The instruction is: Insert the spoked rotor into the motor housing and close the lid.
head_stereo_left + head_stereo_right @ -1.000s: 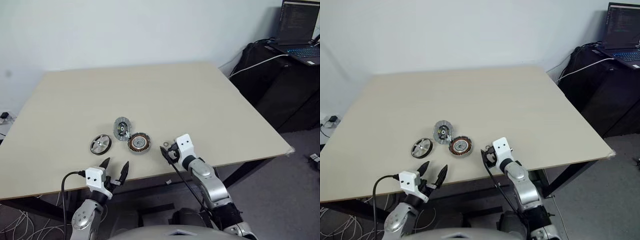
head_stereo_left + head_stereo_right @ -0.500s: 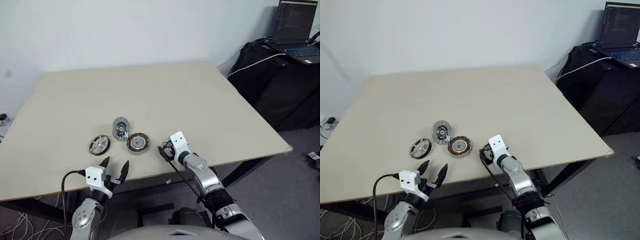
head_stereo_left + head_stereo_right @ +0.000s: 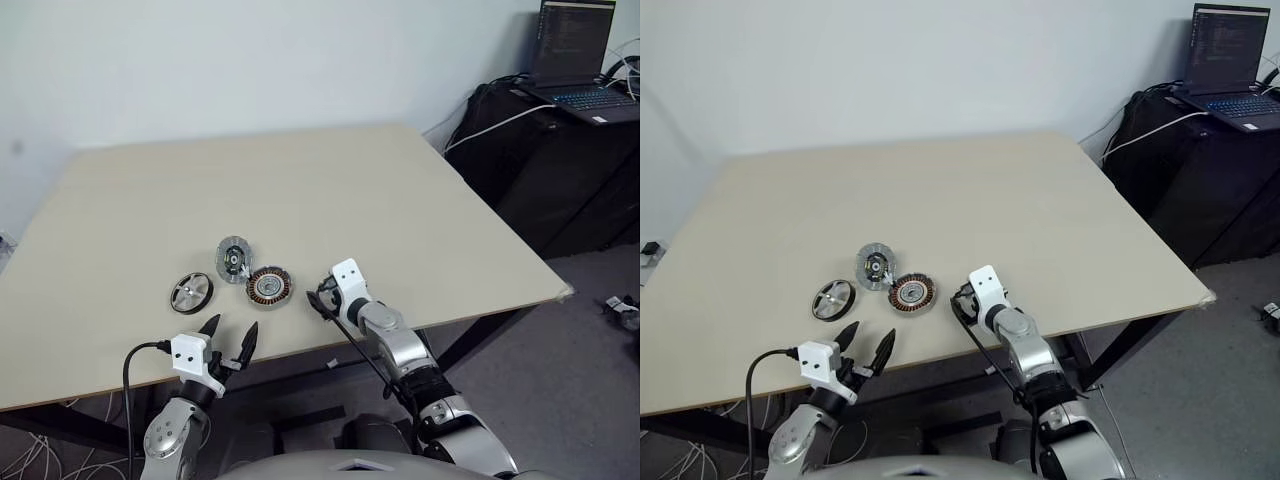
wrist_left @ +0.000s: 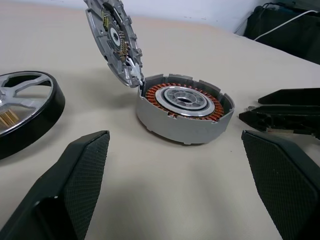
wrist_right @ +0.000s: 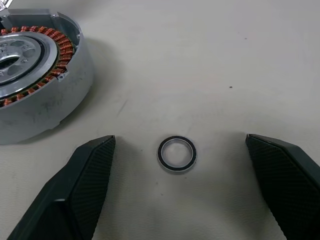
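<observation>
Since earlier, advanced toward motor housing (image 3: 267,287): right gripper (image 5: 176,190), wide open. Spoked rotor (image 3: 190,291) at nine o'clock: rigid, probably light; best grasped by rim.

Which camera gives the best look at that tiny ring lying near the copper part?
The right wrist view: the small ring lies flat between the open right gripper's fingers, beside the motor housing. From the head views it is hidden behind that gripper.

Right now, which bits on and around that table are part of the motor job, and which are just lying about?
Part of the job:
- spoked rotor
- motor housing, copper coils showing
- lid, tilted up, hinged at the housing's edge
- small black ring on the table, between the open right tool's fingers

Just lying about:
- laptop
</observation>
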Controlling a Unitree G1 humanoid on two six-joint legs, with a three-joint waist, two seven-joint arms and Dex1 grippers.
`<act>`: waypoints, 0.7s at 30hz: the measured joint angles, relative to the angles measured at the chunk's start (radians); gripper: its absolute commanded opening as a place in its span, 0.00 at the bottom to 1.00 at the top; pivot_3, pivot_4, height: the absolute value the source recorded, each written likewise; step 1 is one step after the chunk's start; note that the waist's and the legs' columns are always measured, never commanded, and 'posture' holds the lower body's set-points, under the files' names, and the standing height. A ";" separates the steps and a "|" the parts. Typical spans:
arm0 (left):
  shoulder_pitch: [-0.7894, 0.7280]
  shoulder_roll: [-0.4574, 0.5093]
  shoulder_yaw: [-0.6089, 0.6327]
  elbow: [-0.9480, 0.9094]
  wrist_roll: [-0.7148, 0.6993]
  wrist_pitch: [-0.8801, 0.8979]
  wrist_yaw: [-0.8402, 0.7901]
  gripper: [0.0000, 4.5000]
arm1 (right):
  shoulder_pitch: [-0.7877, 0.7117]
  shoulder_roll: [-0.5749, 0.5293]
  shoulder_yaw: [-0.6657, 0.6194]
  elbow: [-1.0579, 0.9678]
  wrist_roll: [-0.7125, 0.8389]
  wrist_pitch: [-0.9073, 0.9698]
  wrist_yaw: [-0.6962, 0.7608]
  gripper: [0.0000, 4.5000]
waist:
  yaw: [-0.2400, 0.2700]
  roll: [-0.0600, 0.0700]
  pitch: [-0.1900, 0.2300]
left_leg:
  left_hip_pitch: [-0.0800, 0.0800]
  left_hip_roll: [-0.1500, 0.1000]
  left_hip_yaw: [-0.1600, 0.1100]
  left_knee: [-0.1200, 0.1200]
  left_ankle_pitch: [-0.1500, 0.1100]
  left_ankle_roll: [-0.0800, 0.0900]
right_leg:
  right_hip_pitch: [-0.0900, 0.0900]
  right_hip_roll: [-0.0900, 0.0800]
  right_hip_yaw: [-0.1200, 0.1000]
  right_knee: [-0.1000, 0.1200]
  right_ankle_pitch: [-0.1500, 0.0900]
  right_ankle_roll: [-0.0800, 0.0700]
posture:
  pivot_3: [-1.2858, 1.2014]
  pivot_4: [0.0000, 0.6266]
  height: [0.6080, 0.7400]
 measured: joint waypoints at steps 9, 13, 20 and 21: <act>0.001 0.000 0.004 0.000 -0.001 0.000 0.000 1.00 | -0.002 0.004 0.000 -0.008 -0.005 0.016 0.000 0.53 | 0.000 0.000 0.000 | 0.000 0.001 0.000 0.000 0.000 -0.001 | -0.001 0.001 0.000 0.000 0.000 -0.001 | 0.52 0.00 1.00; 0.001 0.000 0.009 0.000 -0.001 0.000 -0.001 1.00 | 0.012 0.010 -0.002 -0.030 -0.003 0.019 -0.004 0.24 | 0.001 0.000 0.000 | -0.001 0.001 0.000 -0.001 0.000 -0.001 | -0.001 0.000 0.000 0.000 -0.001 -0.002 | 0.52 0.00 1.00; -0.001 0.000 0.015 0.000 -0.002 0.000 -0.002 1.00 | 0.058 0.008 -0.002 -0.098 0.004 0.044 -0.003 0.15 | 0.006 0.001 0.001 | -0.001 0.000 0.000 -0.002 0.000 -0.001 | -0.002 0.000 0.000 -0.001 -0.001 -0.002 | 0.52 0.00 1.00; -0.001 0.000 0.015 0.000 -0.002 0.000 -0.002 1.00 | 0.065 0.005 0.002 -0.111 0.002 0.050 -0.001 0.15 | 0.006 0.001 0.001 | -0.001 0.000 0.000 -0.002 0.000 -0.001 | -0.002 0.000 0.000 -0.001 -0.001 -0.002 | 0.52 0.00 1.00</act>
